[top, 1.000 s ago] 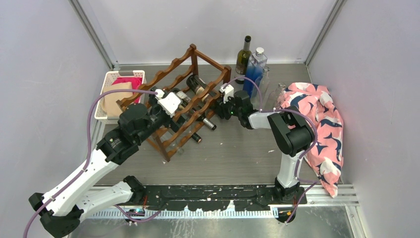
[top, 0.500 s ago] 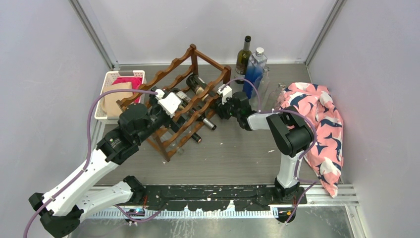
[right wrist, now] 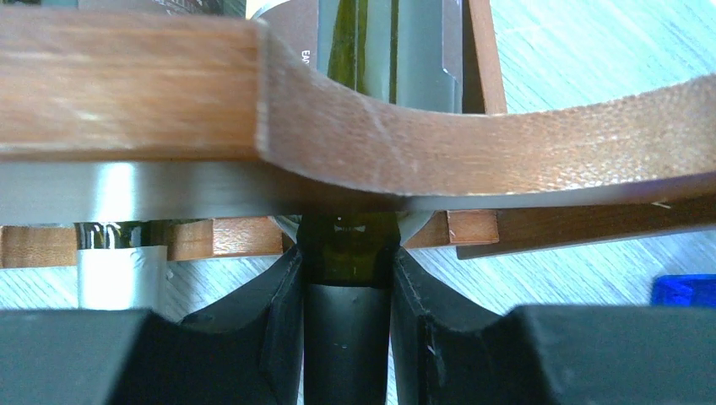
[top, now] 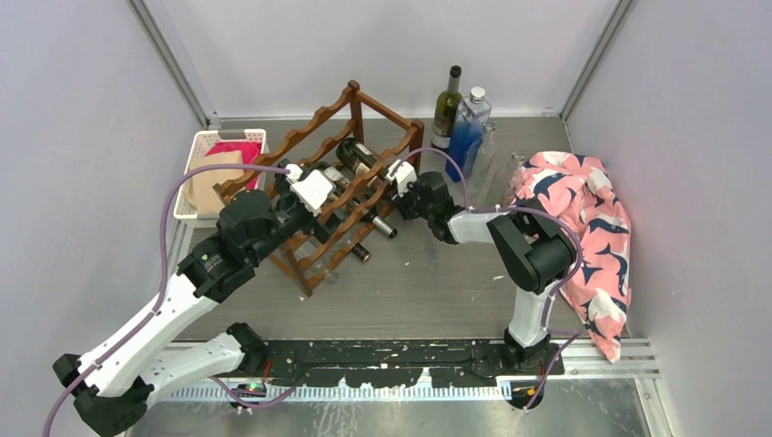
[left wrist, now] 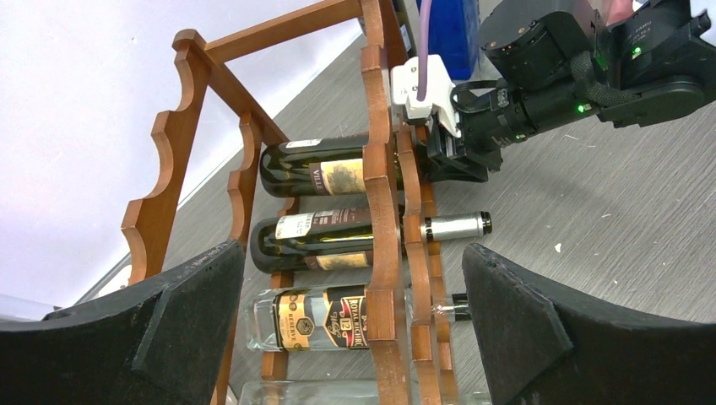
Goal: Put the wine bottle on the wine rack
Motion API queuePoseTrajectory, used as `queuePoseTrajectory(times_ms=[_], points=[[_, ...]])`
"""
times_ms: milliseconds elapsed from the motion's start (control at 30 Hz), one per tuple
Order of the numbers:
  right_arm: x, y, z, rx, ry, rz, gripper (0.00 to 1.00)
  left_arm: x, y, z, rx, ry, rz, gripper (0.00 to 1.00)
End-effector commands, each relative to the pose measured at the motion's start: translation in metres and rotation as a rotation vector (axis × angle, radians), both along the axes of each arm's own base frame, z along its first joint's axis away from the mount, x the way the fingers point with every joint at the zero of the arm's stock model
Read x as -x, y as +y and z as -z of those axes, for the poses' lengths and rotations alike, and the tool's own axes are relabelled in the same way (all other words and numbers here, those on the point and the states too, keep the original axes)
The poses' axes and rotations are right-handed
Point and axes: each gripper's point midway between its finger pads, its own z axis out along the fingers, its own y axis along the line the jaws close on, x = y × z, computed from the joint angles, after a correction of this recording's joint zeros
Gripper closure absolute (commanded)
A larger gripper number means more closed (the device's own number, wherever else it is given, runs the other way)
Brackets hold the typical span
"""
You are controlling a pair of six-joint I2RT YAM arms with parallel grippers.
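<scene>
1. Right tool (right wrist: 346,283): clenched on the neck of the wine bottle (left wrist: 325,169), with 1 of its fingers (right wrist: 283,312) on each side.
2. Wine bottle: lying level in the rack (left wrist: 380,211), the uppermost bottle there. Its body spans both scalloped rails and its neck pokes out toward the right arm.
3. Left tool (left wrist: 346,337): released, jaws spread wide and grasping nothing. It is poised close to the rack; contact cannot be told.
4. Rack: upright on the desk (top: 428,282). Below the wine bottle lie a capped bottle (left wrist: 312,240) and a clear bottle (left wrist: 321,319).
5. Surroundings: white basket (top: 196,150) left of the rack, patterned cloth (top: 583,218) at right. A green bottle (top: 447,105) and a blue bottle (top: 469,127) stand behind.
</scene>
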Motion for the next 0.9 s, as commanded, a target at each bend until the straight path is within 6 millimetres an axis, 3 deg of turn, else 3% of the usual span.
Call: queuePoseTrajectory(times_ms=[0,867], points=[[-0.012,0.04,-0.114,-0.145,-0.29,-0.079,0.8,-0.001,-0.001,-0.019,0.052,-0.053,0.007,0.01],[-0.025,0.042,-0.115,-0.106,-0.286,0.008,0.63,0.0,-0.001,-0.02,0.056,-0.056,0.011,0.01]])
